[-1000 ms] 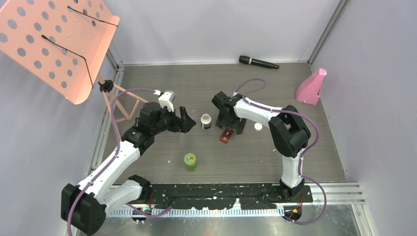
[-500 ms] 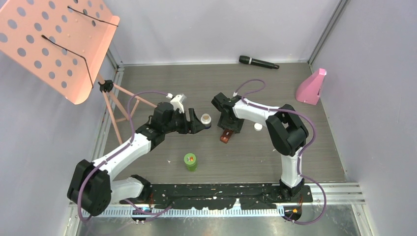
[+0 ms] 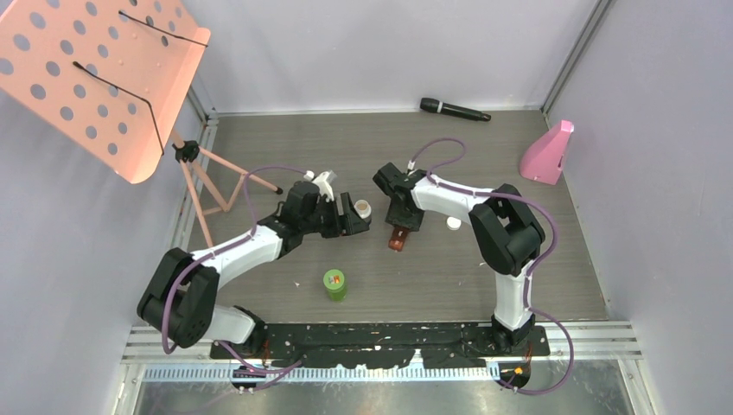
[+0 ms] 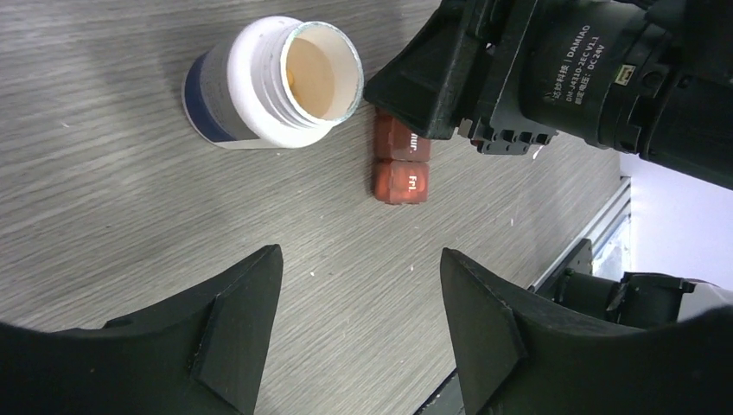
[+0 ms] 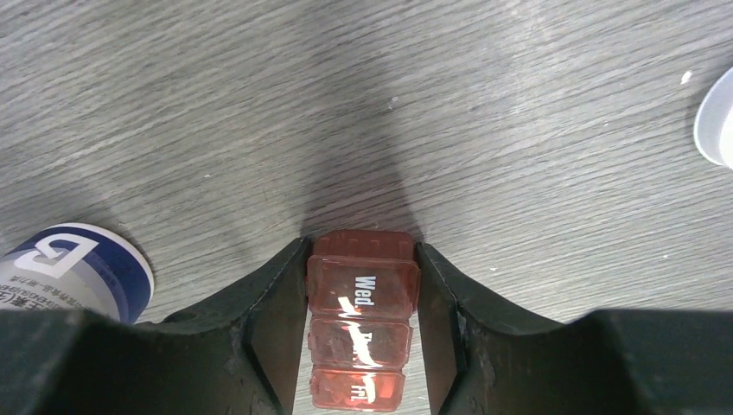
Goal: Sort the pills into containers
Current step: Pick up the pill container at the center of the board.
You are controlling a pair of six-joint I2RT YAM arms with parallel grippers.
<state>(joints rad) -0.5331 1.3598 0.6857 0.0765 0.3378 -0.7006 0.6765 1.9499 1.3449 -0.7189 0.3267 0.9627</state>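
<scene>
An uncapped white bottle [image 3: 363, 208] [image 4: 277, 86] with a blue label stands mid-table, its mouth showing. My left gripper [image 3: 353, 222] [image 4: 359, 285] is open just to its near left, and nothing lies between its fingers. A small red-brown pill case [image 3: 398, 239] [image 4: 402, 164] [image 5: 363, 328], marked with weekdays, lies flat to the right of the bottle. My right gripper [image 3: 400, 218] [image 5: 361, 251] is shut on this case, its fingers pressing both long sides. The green-lidded bottle [image 3: 334, 284] stands alone nearer the arm bases. No loose pills are visible.
A white cap [image 3: 453, 223] [image 5: 717, 121] lies right of the case. A black microphone [image 3: 454, 109] rests at the back wall and a pink object [image 3: 547, 153] at the right wall. An orange perforated music stand [image 3: 95, 78] overhangs the far left corner.
My left arm has reached right to the white bottle with its jaws narrowing somewhat. My right gripper has closed in on the pill case.
</scene>
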